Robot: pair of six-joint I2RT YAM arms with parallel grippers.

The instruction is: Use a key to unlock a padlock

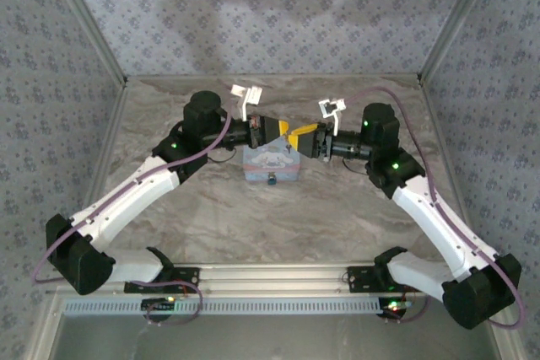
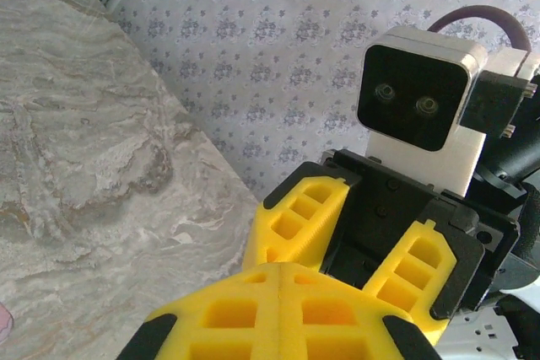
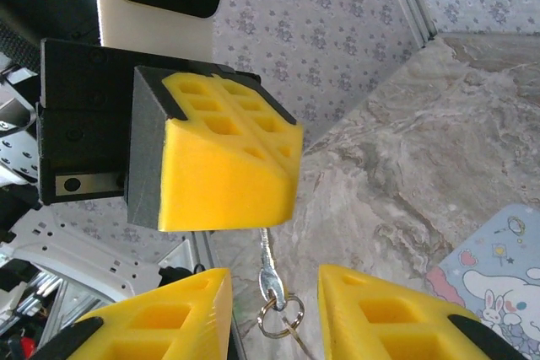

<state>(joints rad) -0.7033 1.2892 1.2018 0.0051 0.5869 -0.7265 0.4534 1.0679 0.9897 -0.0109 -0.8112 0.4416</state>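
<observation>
L gripper [image 2: 278, 301] jaws were pressed fully together, pinching the top of a thin metal key chain [image 3: 267, 255]. The chain hung straight down from the tips w/ a split ring [image 3: 272, 309] at its end. R gripper [image 3: 274, 297] faced it tip to tip, jaws partly apart. The ring dangled in the gap btwn them and only L held the chain. Couldn't make out the key itself. Both grippers met in the air high above the light-blue tin [image 1: 270, 162] at mid desk [image 1: 337, 208]. The padlock [image 1: 272, 180], tiny and dark, sat at the tin's near edge, below the grippers.
</observation>
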